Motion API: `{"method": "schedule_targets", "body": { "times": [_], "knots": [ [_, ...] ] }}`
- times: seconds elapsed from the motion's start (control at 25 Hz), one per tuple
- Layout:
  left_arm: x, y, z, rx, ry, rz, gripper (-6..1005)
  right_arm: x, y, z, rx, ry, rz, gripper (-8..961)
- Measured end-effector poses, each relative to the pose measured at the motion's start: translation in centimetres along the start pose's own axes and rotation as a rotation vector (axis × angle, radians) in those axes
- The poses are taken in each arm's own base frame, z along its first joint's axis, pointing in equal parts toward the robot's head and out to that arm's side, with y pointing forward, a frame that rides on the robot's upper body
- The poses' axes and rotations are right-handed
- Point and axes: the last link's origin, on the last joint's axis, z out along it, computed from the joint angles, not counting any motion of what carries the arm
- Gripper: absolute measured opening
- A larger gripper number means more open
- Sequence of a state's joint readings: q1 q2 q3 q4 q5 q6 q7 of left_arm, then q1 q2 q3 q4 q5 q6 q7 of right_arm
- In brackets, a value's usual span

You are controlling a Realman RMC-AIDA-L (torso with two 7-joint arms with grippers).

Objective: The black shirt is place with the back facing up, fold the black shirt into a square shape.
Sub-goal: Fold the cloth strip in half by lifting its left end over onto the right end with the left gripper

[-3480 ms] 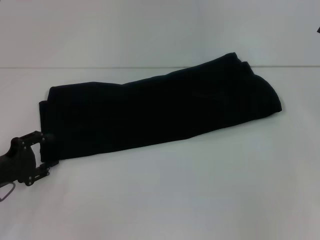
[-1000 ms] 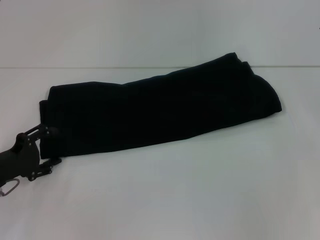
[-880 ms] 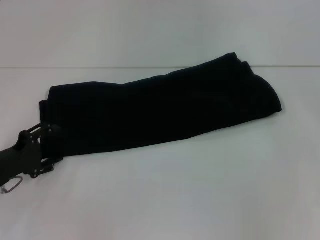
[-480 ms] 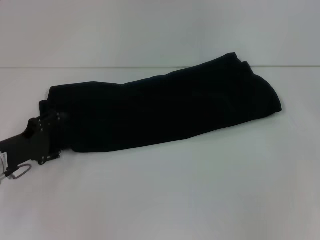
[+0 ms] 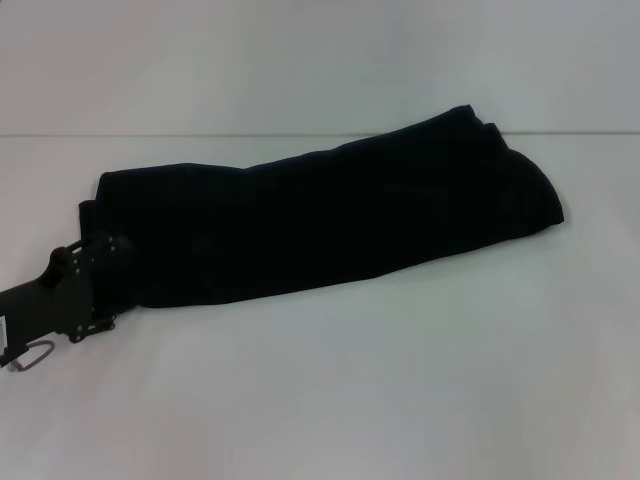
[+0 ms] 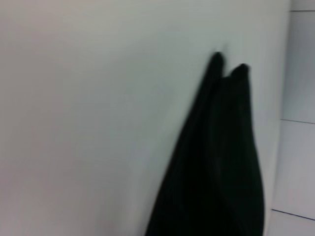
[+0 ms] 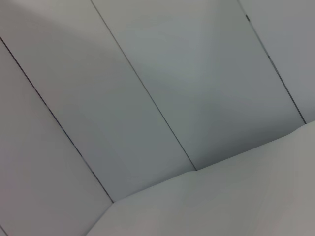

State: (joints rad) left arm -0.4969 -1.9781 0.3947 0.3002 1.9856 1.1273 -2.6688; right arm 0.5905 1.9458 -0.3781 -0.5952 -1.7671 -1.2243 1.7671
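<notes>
The black shirt (image 5: 330, 215) lies on the white table as a long folded strip, running from the near left to the far right. No lettering shows. My left gripper (image 5: 112, 283) is at the strip's left end, open, with one finger (image 5: 115, 244) over the cloth's edge and the other (image 5: 100, 323) on the table beside its near corner. In the left wrist view the shirt (image 6: 221, 172) stretches away as a dark band. My right gripper is out of view.
The white table (image 5: 400, 380) spreads bare in front of the shirt. Its back edge (image 5: 200, 135) meets a pale wall. The right wrist view shows only wall panels (image 7: 147, 73) and a bit of table top (image 7: 236, 196).
My left gripper has moved right and slightly away from me, from beside the shirt's left end onto its edge. The shirt's near left corner has been pushed in a little; the rest has not moved.
</notes>
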Motion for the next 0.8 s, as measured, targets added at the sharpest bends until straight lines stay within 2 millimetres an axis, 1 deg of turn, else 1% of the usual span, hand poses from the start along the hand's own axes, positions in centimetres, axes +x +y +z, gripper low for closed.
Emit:
{"method": "schedule_targets", "body": {
  "times": [0.12,0.44,0.56,0.64,0.72,0.76,0.8],
  "knots": [
    [0.1,-0.4,-0.1,0.03,0.003,-0.003,861,0.0,0.0,0.0,0.0,0.0,0.001,753],
    [0.3,1.1,1.6,0.014,0.038,0.058,861,0.1,0.3,-0.1,-0.023,-0.002,0.005,752],
    [0.1,1.7,1.9,-0.038,0.053,0.072,862,0.1,0.3,-0.2,-0.024,-0.006,0.009,752],
    [0.0,2.0,1.6,-0.091,0.062,0.087,862,0.1,0.2,-0.3,-0.023,-0.005,0.01,752],
    [0.1,1.2,1.3,-0.062,0.057,0.064,862,0.2,0.2,-0.4,-0.021,-0.005,0.011,752],
    [0.1,1.2,1.3,-0.062,0.057,0.064,862,0.2,0.2,-0.4,-0.021,-0.005,0.011,752],
    [0.0,0.7,1.2,-0.026,0.044,0.045,862,0.2,0.1,-0.5,-0.02,-0.005,0.012,752]
  ]
}}
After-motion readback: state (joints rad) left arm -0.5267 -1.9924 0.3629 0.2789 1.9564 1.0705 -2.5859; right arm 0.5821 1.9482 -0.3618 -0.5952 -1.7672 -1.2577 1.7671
